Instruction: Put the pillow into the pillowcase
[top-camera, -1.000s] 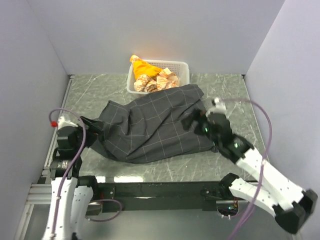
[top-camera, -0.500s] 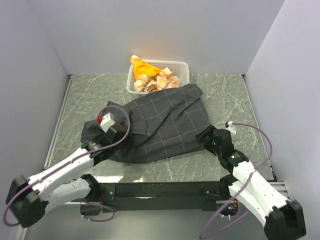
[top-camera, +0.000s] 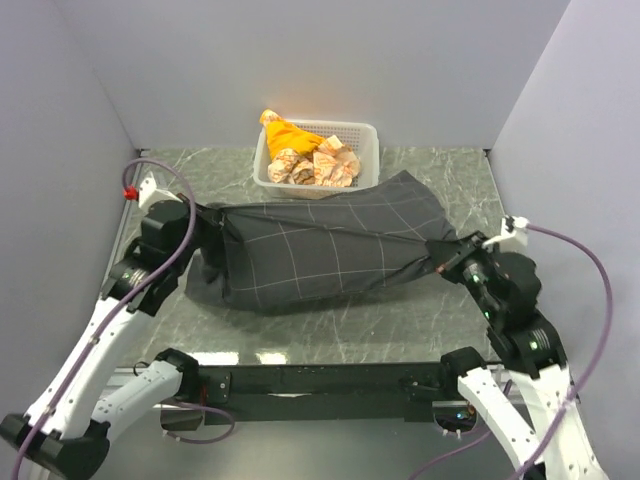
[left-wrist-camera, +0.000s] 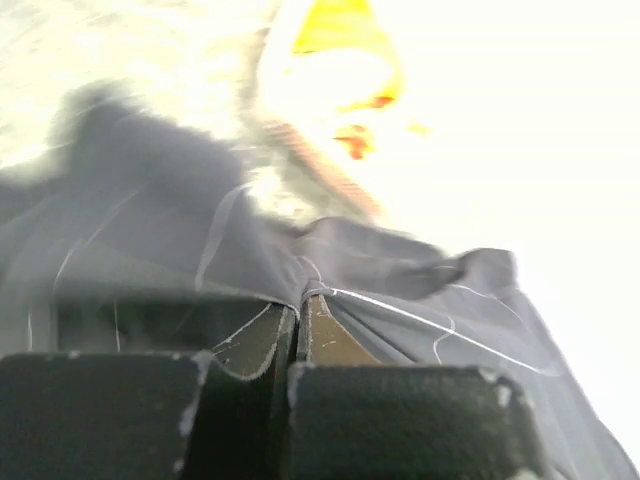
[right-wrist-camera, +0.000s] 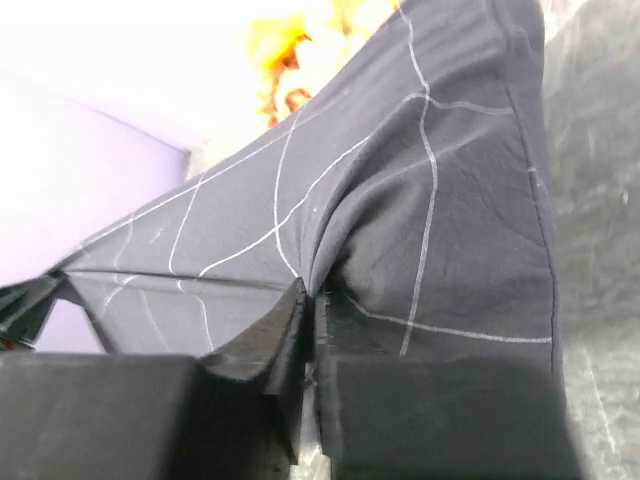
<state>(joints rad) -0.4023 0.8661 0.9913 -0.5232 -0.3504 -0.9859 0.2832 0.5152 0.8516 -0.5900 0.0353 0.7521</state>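
Note:
The dark checked pillowcase (top-camera: 320, 255) is stretched lengthwise across the marble table between my two grippers, and it looks flat. No pillow shows in any view. My left gripper (top-camera: 208, 228) is shut on the pillowcase's left end; in the left wrist view the pillowcase (left-wrist-camera: 150, 200) is pinched as a thin fold in the left gripper (left-wrist-camera: 300, 305). My right gripper (top-camera: 443, 258) is shut on the right end. In the right wrist view a fold of the pillowcase (right-wrist-camera: 400, 200) runs into the right gripper (right-wrist-camera: 312, 298).
A white mesh basket (top-camera: 370, 150) stands against the back wall just behind the pillowcase, holding orange-and-white cloth bundles (top-camera: 300, 160). Purple walls close in the table at left, right and back. A black rail (top-camera: 320, 378) runs along the near edge.
Both grippers went from open to shut on the pillowcase's ends. The arms swung outward, pulling the crumpled case into a long taut shape across the table.

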